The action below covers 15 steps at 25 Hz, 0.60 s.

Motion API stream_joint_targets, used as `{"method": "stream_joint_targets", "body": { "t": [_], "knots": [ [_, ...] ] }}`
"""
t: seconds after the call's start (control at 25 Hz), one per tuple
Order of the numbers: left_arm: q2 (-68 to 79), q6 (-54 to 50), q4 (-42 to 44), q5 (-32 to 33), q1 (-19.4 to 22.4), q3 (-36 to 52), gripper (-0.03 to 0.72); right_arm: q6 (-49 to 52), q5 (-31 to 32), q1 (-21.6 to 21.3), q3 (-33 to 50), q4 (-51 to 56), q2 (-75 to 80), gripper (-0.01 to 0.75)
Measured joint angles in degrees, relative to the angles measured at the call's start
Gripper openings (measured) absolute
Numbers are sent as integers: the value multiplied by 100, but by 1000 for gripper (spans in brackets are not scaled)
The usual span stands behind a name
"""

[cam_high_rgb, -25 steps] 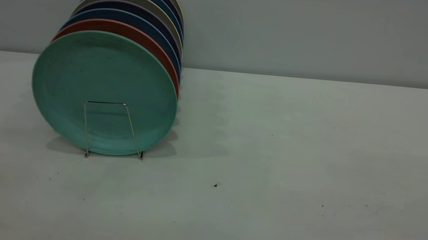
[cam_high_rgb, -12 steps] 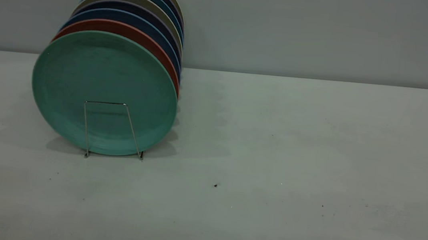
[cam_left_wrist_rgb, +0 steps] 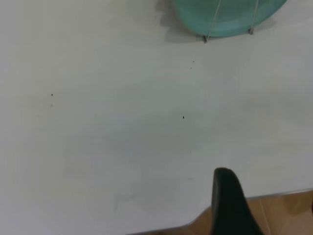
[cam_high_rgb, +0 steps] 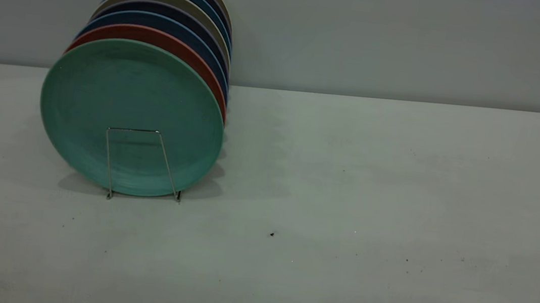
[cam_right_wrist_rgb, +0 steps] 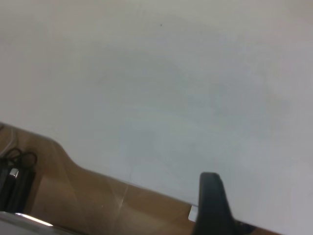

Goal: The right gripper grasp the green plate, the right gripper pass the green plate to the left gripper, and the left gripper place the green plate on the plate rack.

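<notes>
Judging by how things lie, I take the task as done: the green plate [cam_high_rgb: 131, 115] stands on edge at the front of the plate rack [cam_high_rgb: 142, 165], just ahead of the salmon plate [cam_high_rgb: 161, 37] and the darker ones behind it. Neither arm shows over the bench [cam_high_rgb: 370, 208] from outside. My left gripper [cam_left_wrist_rgb: 232, 205] hangs back over the bench's near edge, well apart from the plate, and my right gripper [cam_right_wrist_rgb: 211, 205] likewise; both are partly open. Nothing more seems called for except parking.
</notes>
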Motion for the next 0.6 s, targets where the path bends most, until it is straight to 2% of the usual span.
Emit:
{"method": "stream_joint_targets", "body": {
  "t": [0.2,0.6],
  "knots": [
    [0,0,-6,-7,-271,0,431,-30,-11,0,12,6,0,513],
    [0,4,-6,-7,-297,0,431,-31,-21,0,12,8,0,512]
  ]
}}
